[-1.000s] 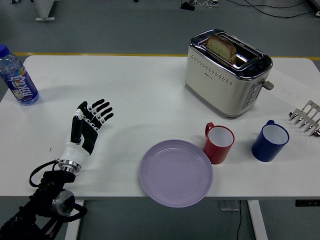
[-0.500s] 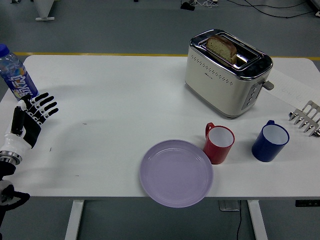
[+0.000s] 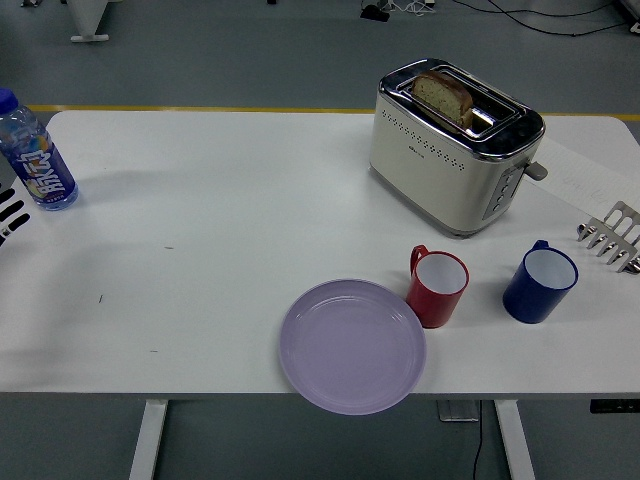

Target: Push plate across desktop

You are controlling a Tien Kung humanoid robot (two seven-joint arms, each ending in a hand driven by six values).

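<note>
A lilac plate lies flat near the table's front edge, slightly right of centre, its near rim hanging a little over the edge. A red mug stands touching or almost touching the plate's right rim. Only the fingertips of my left hand show at the far left edge, well away from the plate, spread and holding nothing. My right hand is out of view.
A water bottle stands at the back left, close to my left hand. A cream toaster with bread in it sits at the back right. A blue mug stands right of the red mug, and a metal rack lies at the right edge.
My left arm has withdrawn leftwards off the table, from beside the plate's left to the picture's edge. The plate and mugs have not moved.
</note>
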